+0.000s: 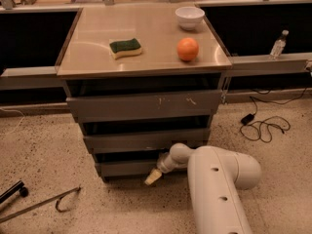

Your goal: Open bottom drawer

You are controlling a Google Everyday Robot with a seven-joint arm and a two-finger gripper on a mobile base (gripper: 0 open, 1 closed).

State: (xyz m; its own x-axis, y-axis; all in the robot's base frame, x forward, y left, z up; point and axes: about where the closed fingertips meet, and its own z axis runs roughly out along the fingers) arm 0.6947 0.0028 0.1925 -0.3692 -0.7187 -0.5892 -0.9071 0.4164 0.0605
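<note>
The grey cabinet has three drawer fronts. The bottom drawer (pixel 124 168) is the narrowest plain grey front, just above the floor. My gripper (pixel 152 177) is at the end of the white arm (pixel 214 179), low in front of the bottom drawer's right half, its pale tip at the drawer's lower edge and pointing down-left toward the floor. The drawer front sits only slightly forward of the cabinet body, with a dark gap above it.
The top drawer (pixel 146 105) has white scratches and the middle drawer (pixel 146 140) lies below it. A sponge (pixel 125 48), an orange (pixel 187 48) and a white bowl (pixel 189 17) sit on the cabinet top. A black cable (pixel 263 126) lies right, metal tools (pixel 39 201) left on the floor.
</note>
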